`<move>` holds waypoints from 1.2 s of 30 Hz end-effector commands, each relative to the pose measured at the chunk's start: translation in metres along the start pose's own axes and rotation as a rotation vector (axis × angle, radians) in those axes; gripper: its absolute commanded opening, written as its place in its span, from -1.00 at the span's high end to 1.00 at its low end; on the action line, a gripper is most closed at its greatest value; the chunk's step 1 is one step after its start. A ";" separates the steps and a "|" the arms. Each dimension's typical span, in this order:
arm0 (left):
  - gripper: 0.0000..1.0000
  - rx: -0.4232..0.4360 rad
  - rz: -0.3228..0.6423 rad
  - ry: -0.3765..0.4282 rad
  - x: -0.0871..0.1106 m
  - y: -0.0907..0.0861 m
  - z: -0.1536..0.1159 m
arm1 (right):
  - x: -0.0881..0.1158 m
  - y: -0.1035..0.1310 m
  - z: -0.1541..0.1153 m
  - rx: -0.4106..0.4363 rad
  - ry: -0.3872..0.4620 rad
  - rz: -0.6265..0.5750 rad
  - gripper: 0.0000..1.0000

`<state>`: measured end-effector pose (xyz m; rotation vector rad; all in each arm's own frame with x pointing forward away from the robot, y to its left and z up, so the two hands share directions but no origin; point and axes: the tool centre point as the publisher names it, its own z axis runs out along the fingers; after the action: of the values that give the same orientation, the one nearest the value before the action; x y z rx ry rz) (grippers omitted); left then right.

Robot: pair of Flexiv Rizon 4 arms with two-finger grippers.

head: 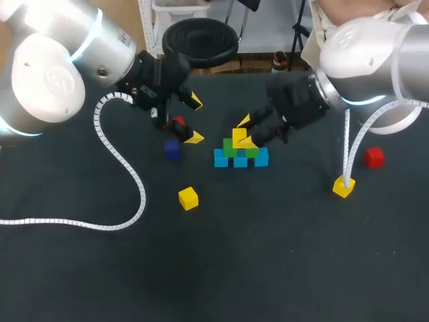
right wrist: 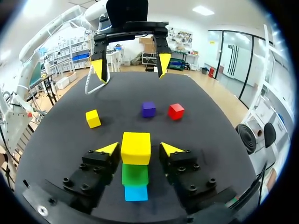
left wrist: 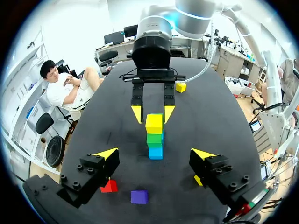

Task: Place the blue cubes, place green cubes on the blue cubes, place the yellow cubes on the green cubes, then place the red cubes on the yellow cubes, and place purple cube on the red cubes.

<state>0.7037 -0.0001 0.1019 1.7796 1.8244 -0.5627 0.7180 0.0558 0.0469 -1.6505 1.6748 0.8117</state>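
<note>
Our right gripper (right wrist: pixel 138 148), fingers apart, straddles a bright yellow cube (right wrist: pixel 136 149) stacked on a green cube (right wrist: pixel 135 174) over a blue cube (right wrist: pixel 136 192). Our left gripper (left wrist: pixel 155 153) gapes wide.

Left hand (left wrist: pixel 155 154): fingers spread wide, nothing between them, above the desk (left wrist: pixel 219 116).
Stack: blue cube (left wrist: pixel 155 151) at the base, green cube (left wrist: pixel 154 138) on it, top yellow cube (left wrist: pixel 154 124) on that, ahead of the left hand.
Right hand (left wrist: pixel 153 119): facing in from the far side, fingers flanking the top yellow cube with slim gaps.
Red cube (left wrist: pixel 109 186): on the desk under the left hand, partly behind one finger.
Purple cube (left wrist: pixel 138 197): just beside the red cube.
Far yellow cube (left wrist: pixel 181 87): beyond the stack, beside the right hand.
Near yellow cube (left wrist: pixel 198 179): mostly hidden behind the left hand's other finger.
</note>
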 end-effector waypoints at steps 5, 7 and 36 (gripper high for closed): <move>-1.00 0.000 0.002 -0.002 0.001 0.000 0.000 | -0.003 0.007 -0.022 0.046 0.005 -0.018 -1.00; -1.00 0.000 0.002 -0.002 0.001 0.000 0.000 | -0.004 0.009 -0.031 0.063 0.009 -0.026 -1.00; -1.00 0.000 0.002 -0.002 0.001 0.000 0.000 | 0.023 0.057 -0.128 0.097 -0.041 -0.129 -1.00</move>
<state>0.7037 -0.0001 0.1019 1.7797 1.8244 -0.5627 0.6582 -0.0602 0.1057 -1.6473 1.5389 0.6885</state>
